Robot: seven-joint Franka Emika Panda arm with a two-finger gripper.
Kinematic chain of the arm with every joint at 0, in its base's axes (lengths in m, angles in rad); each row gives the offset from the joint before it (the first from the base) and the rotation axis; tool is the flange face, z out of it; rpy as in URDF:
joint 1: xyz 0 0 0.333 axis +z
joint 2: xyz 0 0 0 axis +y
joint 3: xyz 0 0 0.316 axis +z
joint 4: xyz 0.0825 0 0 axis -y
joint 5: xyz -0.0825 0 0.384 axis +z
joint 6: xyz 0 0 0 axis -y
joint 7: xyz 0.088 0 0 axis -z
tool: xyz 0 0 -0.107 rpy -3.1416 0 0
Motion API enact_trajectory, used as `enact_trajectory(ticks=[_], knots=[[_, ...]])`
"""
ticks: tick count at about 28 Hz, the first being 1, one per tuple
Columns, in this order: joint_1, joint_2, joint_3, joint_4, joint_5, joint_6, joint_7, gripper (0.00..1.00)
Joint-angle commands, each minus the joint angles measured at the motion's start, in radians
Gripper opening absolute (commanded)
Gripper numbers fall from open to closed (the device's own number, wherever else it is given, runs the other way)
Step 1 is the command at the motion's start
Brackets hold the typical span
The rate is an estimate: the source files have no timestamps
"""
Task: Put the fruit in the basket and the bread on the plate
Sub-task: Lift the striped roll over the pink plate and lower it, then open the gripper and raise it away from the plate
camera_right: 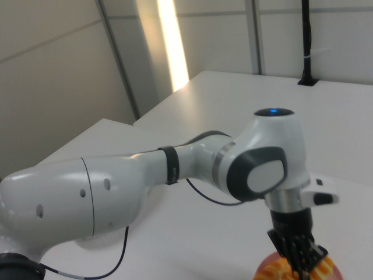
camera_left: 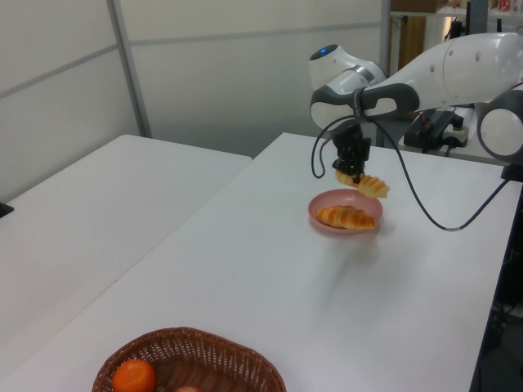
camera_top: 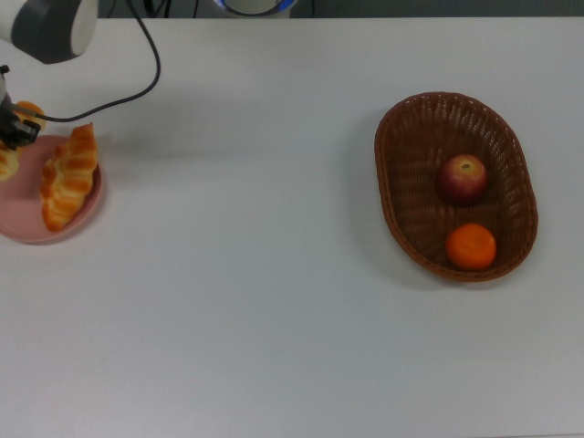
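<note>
With apple and tangerine in the basket and the braided pastry plated, the hand grips the ribbed pastry above the pink plate at the left view's upper right

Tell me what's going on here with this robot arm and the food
The gripper holds the ribbed bread in the air just above the pink plate, where the braided bread already lies. The apple and tangerine both sit in the wicker basket.

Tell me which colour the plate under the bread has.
Pink; the plate shows best in the top view.
</note>
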Motion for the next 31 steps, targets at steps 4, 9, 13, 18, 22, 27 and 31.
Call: enact_trajectory(ticks=[4,9,13,18,22,27,31], knots=[[0.016,-0.007,-0.03,-0.015,0.036,0.082,-0.019,1.0],[0.034,-0.029,-0.023,-0.013,0.109,0.077,-0.016,1.0],[0.063,-0.064,-0.02,-0.013,0.122,0.071,-0.004,1.0],[0.083,-0.118,-0.016,-0.013,0.186,0.025,-0.002,1.0],[0.132,-0.162,-0.016,-0.013,0.243,-0.016,0.0,1.0],[0.213,-0.21,-0.016,-0.013,0.29,-0.108,-0.003,1.0],[0.253,-0.23,-0.015,-0.013,0.295,-0.167,-0.005,1.0]])
